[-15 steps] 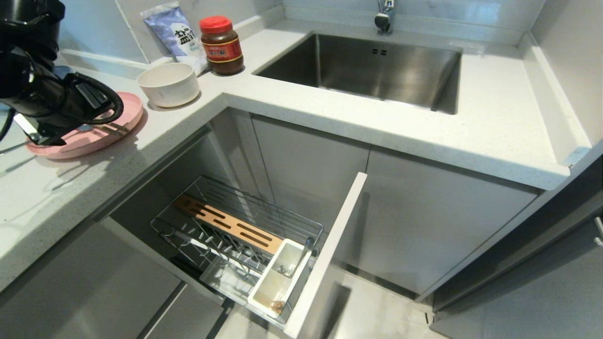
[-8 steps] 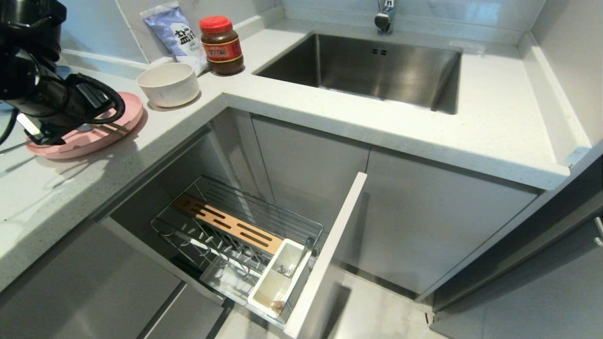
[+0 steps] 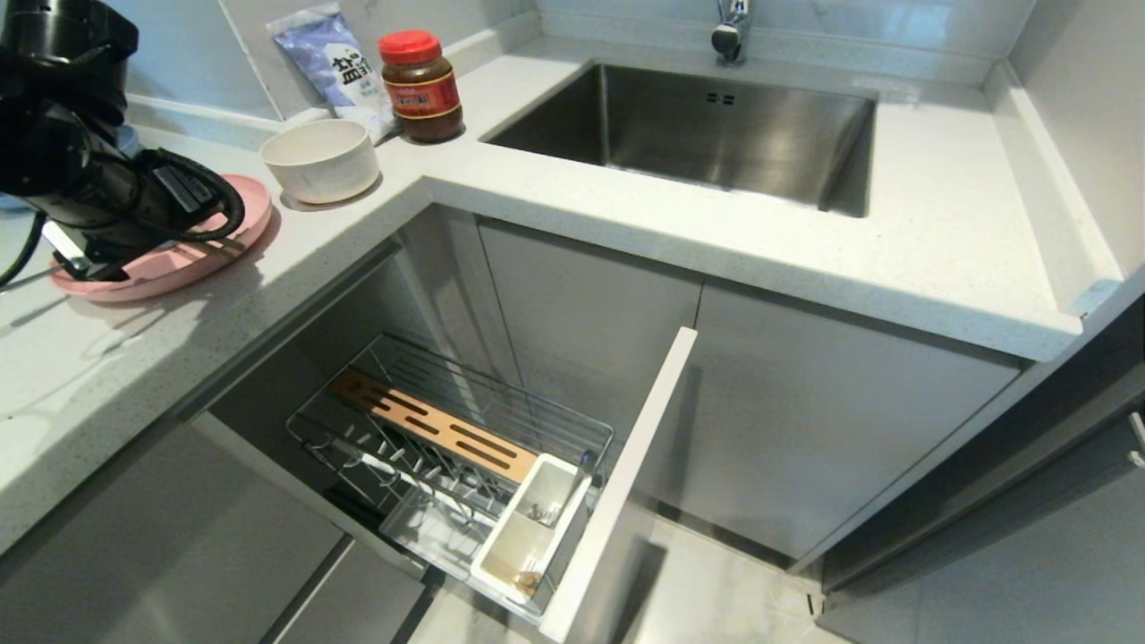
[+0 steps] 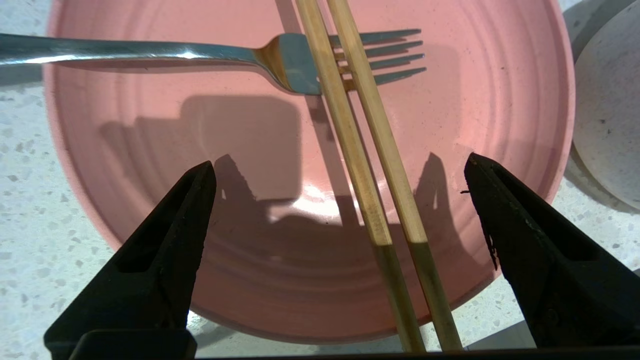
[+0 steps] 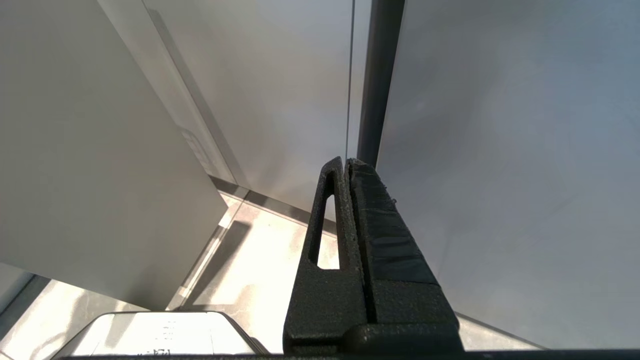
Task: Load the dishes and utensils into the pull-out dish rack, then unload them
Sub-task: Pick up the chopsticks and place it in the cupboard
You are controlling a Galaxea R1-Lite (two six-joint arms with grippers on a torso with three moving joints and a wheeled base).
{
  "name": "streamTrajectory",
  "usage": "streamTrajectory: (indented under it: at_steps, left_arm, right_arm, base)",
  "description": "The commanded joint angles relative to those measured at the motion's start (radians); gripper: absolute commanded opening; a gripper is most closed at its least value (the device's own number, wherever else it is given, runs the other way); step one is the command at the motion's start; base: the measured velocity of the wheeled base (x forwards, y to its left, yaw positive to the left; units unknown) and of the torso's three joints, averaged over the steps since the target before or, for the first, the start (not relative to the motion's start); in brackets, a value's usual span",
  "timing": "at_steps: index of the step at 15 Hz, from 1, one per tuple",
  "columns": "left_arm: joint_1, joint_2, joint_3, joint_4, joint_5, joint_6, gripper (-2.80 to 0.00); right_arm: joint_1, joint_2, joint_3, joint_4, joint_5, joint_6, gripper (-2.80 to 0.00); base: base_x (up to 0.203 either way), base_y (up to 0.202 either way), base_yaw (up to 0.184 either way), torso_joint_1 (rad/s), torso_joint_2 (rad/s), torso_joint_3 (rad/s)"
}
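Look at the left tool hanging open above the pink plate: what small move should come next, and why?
Probably lower the left tool and close it on the chopsticks. Its fingers stand wide open either side of the pair, which lies across the fork on the pink plate, so it should lift off first. The rack below holds no dishes yet.

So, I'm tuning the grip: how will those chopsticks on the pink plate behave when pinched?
The chopsticks look thin, stiff and light. Lying loose as a pair over the fork, they may split apart or slide. The glossy plate probably offers little friction under the open left claw.
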Motion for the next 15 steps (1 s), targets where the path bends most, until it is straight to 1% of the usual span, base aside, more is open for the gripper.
streamTrajectory:
  at_steps: [1,15]
  left_arm:
    - [-0.001,0.007,0.000,0.004,0.003,-0.004,0.00]
    - [-0.001,0.007,0.001,0.004,0.003,-0.003,0.00]
  right_arm:
    - [0.000,-0.003,0.002,0.000,0.000,0.000,-2.80]
    - [0.000,-0.003,0.000,0.000,0.000,0.000,-2.80]
  base:
    - [0.000,0.000,0.000,0.000,0.00,0.000]
    - [0.000,0.000,0.000,0.000,0.00,0.000]
